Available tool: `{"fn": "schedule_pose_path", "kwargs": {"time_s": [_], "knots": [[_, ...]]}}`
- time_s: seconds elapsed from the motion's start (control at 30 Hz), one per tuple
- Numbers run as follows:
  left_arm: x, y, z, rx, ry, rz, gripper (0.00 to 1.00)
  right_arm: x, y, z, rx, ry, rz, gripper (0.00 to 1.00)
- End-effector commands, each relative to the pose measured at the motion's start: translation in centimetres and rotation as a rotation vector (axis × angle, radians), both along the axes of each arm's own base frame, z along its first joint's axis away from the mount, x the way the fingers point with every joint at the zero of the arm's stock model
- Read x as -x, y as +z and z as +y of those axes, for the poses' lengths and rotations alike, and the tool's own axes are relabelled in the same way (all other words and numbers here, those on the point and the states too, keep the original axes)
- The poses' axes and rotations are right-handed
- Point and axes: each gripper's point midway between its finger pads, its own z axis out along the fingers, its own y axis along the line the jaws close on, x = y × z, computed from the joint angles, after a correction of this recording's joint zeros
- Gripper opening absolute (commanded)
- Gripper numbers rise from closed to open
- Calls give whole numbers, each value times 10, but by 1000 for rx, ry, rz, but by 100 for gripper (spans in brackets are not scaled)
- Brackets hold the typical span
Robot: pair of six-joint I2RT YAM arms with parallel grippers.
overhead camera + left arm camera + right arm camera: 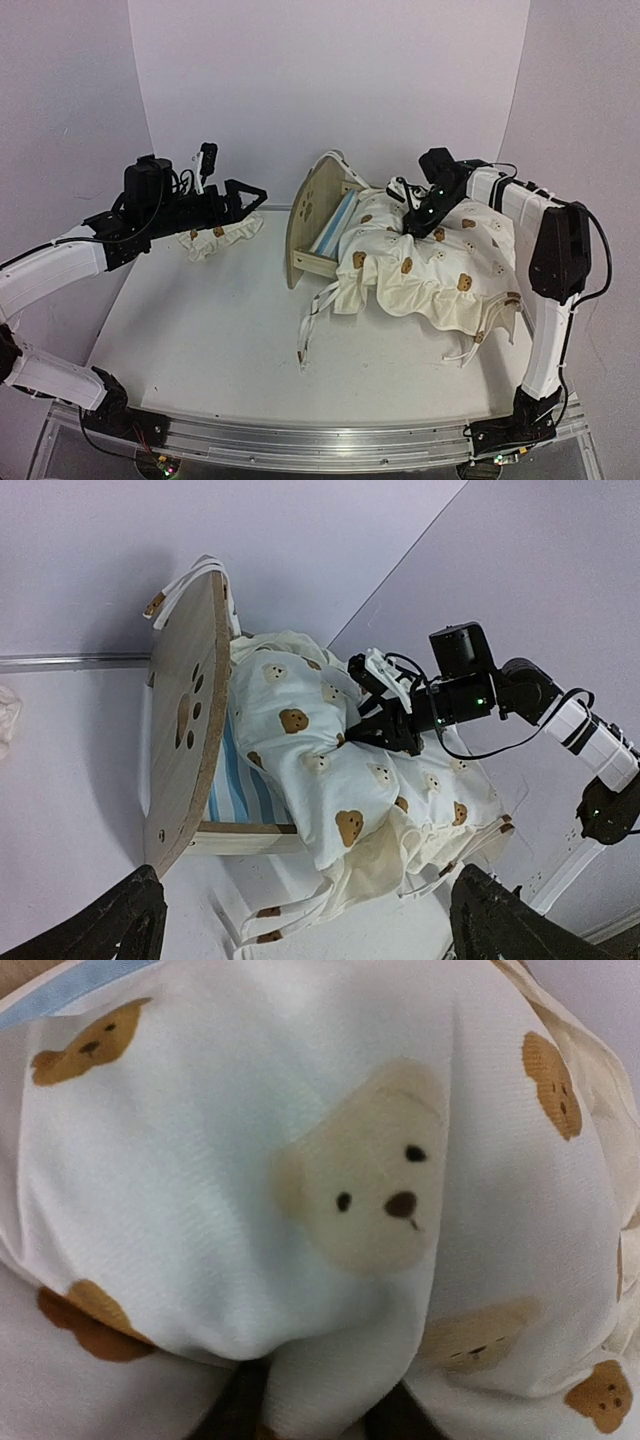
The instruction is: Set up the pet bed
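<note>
Pet bed (305,215) stood at the tabletop's (220,320) far edge under the cushion (440,265).
Right gripper (420,226) pinched cushion fabric; left gripper (246,197) gaped empty.

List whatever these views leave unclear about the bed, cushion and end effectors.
- Right end effector: its tips are sunk in the cushion in every view, so whether it grips cannot be told.
- Bed: the cushion hides the far end board and most of the striped base in the top and left wrist views.
- Pillow: partly behind the left end effector in the top view.
- Right wrist view: filled with blurred fabric.
</note>
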Motion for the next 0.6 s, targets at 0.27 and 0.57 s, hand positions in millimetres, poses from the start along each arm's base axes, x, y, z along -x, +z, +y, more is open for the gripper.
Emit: {"fn": "schedule_pose_path", "kwargs": {"time_s": [0.27, 0.57], "knots": [[-3, 10, 8, 6, 39, -30, 99, 4, 176, 42, -413, 69, -344, 0], [-1, 12, 10, 14, 44, -29, 100, -11, 231, 62, -705, 29, -473, 0]]}}
